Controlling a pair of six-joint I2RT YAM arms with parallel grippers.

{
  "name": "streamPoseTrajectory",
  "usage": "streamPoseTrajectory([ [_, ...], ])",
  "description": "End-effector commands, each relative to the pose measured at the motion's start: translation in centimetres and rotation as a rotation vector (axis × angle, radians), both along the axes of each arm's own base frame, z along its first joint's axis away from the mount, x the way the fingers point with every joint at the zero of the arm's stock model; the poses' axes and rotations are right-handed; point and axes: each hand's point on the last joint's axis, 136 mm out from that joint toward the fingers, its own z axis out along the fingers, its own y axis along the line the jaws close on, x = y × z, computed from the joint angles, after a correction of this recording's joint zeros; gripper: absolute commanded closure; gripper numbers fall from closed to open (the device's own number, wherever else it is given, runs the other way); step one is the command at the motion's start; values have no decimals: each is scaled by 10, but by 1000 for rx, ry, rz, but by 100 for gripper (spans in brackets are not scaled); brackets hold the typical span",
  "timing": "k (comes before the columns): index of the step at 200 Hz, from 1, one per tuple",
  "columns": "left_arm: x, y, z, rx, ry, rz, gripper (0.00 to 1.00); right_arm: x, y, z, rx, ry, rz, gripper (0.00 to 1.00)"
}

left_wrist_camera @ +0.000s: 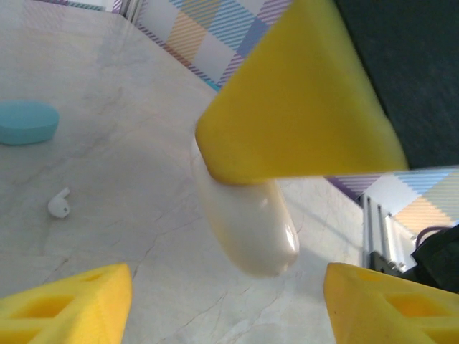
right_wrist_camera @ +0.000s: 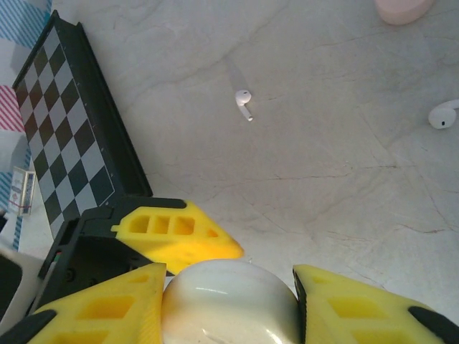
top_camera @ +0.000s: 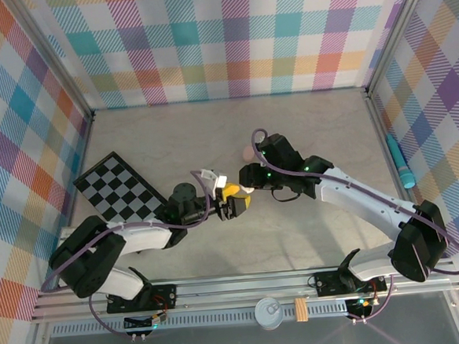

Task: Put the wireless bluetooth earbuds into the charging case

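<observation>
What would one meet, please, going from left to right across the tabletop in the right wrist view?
Checkerboard → white earbud → pink case at the top edge → second white earbud near the right edge.

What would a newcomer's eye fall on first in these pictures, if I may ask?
Most striking is the white case, clamped in the right pincer at mid-table, with the left pincer open right next to it. A checkerboard lies to the left, and a white earbud lies loose on the table.
</observation>
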Motion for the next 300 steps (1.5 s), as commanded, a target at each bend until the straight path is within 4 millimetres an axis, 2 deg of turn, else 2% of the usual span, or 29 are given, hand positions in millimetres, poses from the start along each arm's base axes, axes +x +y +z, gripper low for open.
streamPoseTrajectory([
  [1,1,-13,34,-118,-66,-38,34,-1,3,11,37,-27,29,57],
  [82,0,-20,37,-133,-72,-76,78,-4,1,7,39,-16,27,56],
  [108,-2,-19,38,-137,-76,-85,87,-3,0,13,48,-36,27,49],
  [136,-5,-18,43,-144,-93,-92,90,-2,-3,26,65,-88,33,36],
  [163,-12,-15,56,-163,-129,-119,90,-5,-8,52,167,-193,81,30],
  [185,-16,-12,71,-188,-158,-135,90,-16,-12,73,232,-351,177,25],
  [215,-20,-9,91,-229,-186,-157,90,-32,-22,86,346,-484,239,29],
  [235,-24,-8,108,-275,-203,-182,90,-43,-27,105,545,-508,265,33],
  [253,-29,-11,118,-291,-207,-220,90,-60,-26,124,717,-494,386,35],
  [300,-38,-9,154,-375,-232,-264,90,-78,-27,137,793,-543,475,44],
])
